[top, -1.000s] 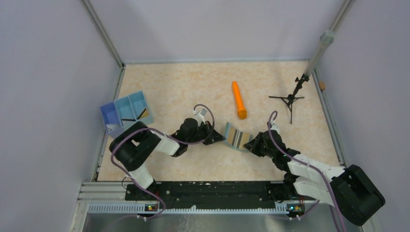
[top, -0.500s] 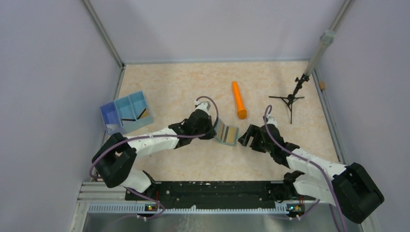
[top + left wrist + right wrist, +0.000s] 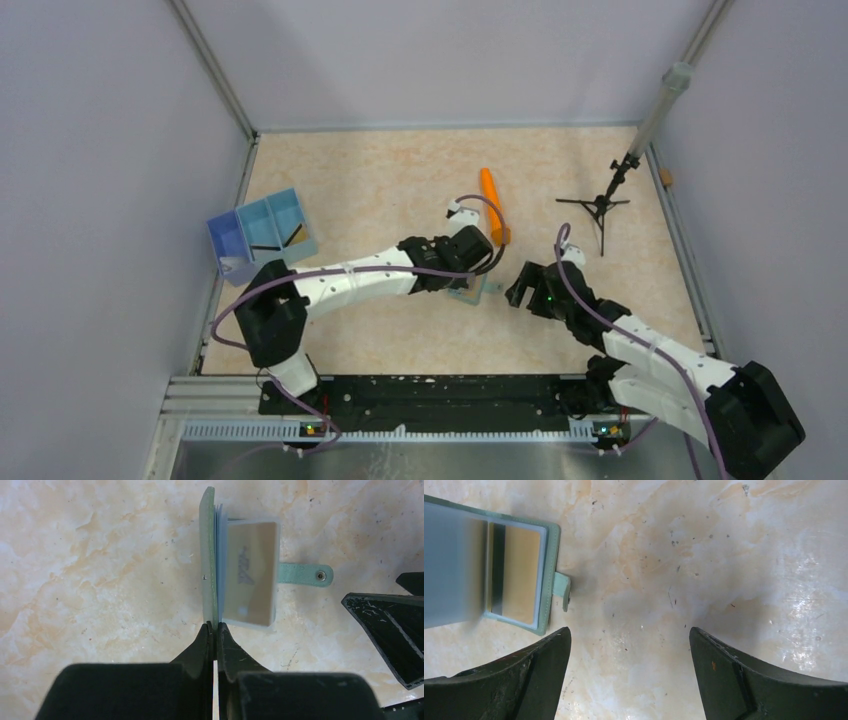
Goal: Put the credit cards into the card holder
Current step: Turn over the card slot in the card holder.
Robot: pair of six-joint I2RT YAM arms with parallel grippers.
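Observation:
The grey-green card holder (image 3: 207, 555) lies open on the table at the centre (image 3: 484, 291). Its cover stands on edge, and my left gripper (image 3: 214, 626) is shut on the cover's near edge. A pale blue sleeve beside the cover holds a tan credit card (image 3: 250, 575), and the strap with its stud (image 3: 305, 574) points right. In the right wrist view a gold card with a dark stripe (image 3: 521, 575) sits in the holder (image 3: 544, 580). My right gripper (image 3: 629, 630) is open over bare table, just right of the holder (image 3: 518, 283).
A blue three-compartment tray (image 3: 262, 232) at the left holds two thin cards leaning on edge. An orange cylinder (image 3: 492, 205) lies just beyond the left wrist. A black tripod stand (image 3: 600, 205) is at the back right. Walls close in the table.
My right gripper opened and let go of the card holder. The left gripper rose and turned with the holder, and its cover now stands over the sleeves.

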